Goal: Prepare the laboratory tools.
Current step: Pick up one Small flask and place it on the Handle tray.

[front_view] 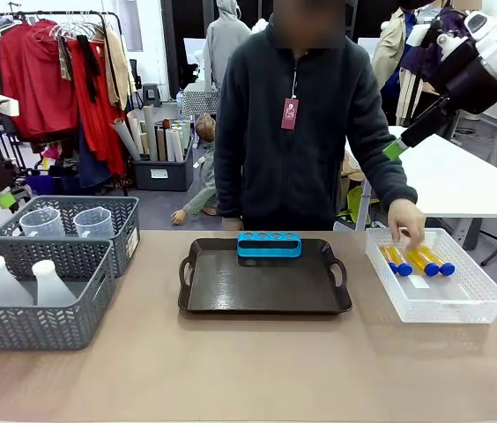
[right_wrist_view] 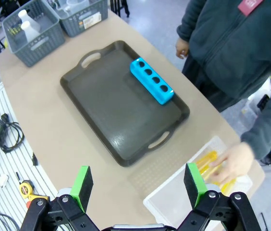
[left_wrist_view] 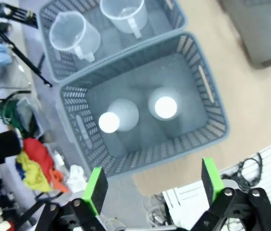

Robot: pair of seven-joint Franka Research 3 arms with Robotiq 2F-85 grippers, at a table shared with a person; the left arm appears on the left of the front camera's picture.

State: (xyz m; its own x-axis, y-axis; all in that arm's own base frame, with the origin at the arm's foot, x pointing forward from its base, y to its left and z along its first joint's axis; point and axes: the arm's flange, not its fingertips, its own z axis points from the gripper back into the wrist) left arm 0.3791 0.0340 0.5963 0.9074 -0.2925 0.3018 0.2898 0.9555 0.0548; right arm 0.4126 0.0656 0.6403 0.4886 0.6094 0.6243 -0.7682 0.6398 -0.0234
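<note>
My left pincer point(left_wrist_view: 152, 179) hangs wide open above two white flasks point(left_wrist_view: 166, 107) in a grey basket point(left_wrist_view: 207, 91); my right pincer point(right_wrist_view: 138, 182) gapes wide too. The blue rack point(front_view: 269, 243) sits at the twelve o'clock edge of the tray point(front_view: 257, 295). At the tray's three o'clock, a person's hand point(front_view: 405, 220) reaches onto yellow tubes point(front_view: 416, 259) in a white bin point(front_view: 460, 304).

Black right tool point(right_wrist_view: 138, 183), 2 green pads point(right_wrist_view: 83, 185), apparently screwed.

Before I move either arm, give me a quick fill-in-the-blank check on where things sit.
1. The rack stands on the dark ____.
2. The person's hand reaches into the bin of yellow ____.
3. Both flasks stand in a grey ____.
Missing: tray; tubes; basket.
</note>
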